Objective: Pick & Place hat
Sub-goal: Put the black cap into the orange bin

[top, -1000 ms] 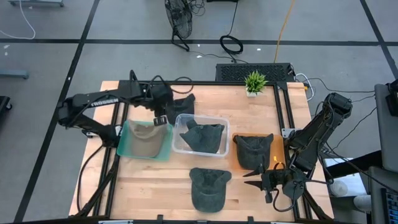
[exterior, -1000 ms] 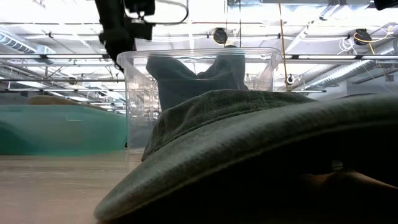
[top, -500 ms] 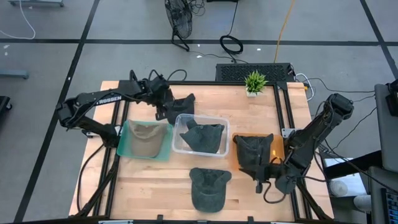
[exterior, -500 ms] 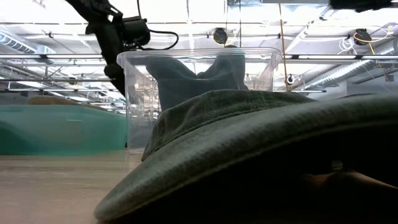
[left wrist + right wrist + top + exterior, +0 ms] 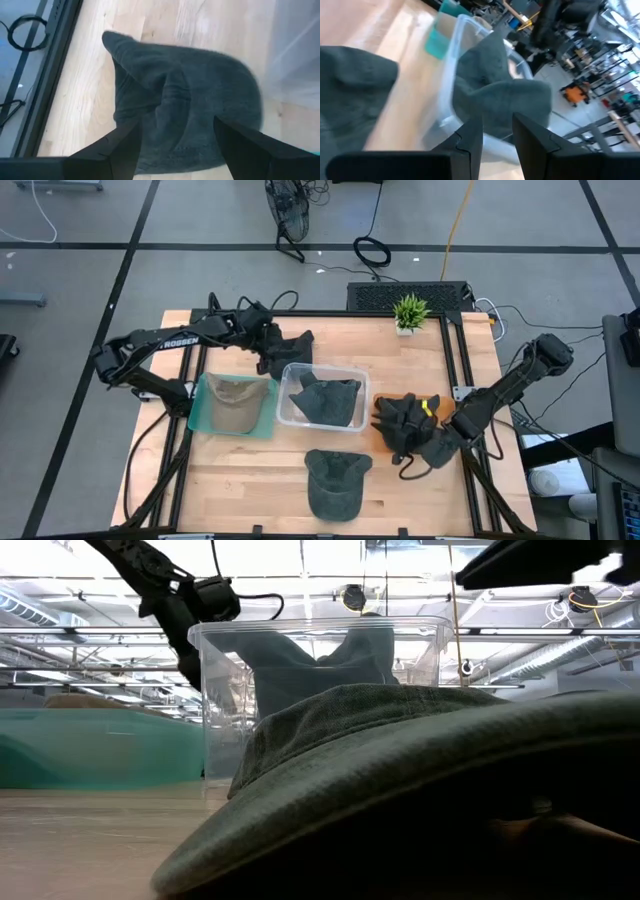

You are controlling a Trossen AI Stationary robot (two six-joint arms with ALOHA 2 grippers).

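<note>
Several hats are out. A dark grey hat (image 5: pixel 297 344) (image 5: pixel 190 95) lies on the table behind the clear bin (image 5: pixel 290 415). My left gripper (image 5: pixel 272 350) (image 5: pixel 175 145) hovers over it, open, a finger on each side of its middle crease. Another dark hat (image 5: pixel 400 418) sits on an orange tray (image 5: pixel 381 442). My right gripper (image 5: pixel 402 448) (image 5: pixel 497 137) is over that hat's left edge, open by a narrow gap. I cannot tell whether either gripper touches cloth. The clear bin holds a dark hat (image 5: pixel 325 397) (image 5: pixel 505 97). A fourth one (image 5: pixel 335 480) (image 5: pixel 420 780) lies near the front edge.
A teal bin (image 5: pixel 205 420) (image 5: pixel 100 745) with a tan hat (image 5: pixel 232 392) stands left of the clear bin. A small potted plant (image 5: pixel 409 312) sits at the far edge. Black rails run along the table's left and right sides. Bare wood shows at the near left.
My right gripper has swung from the near right corner toward the table's left and far edge, ending over the hat on the orange tray. My left gripper has dropped toward the hat behind the clear bin.
</note>
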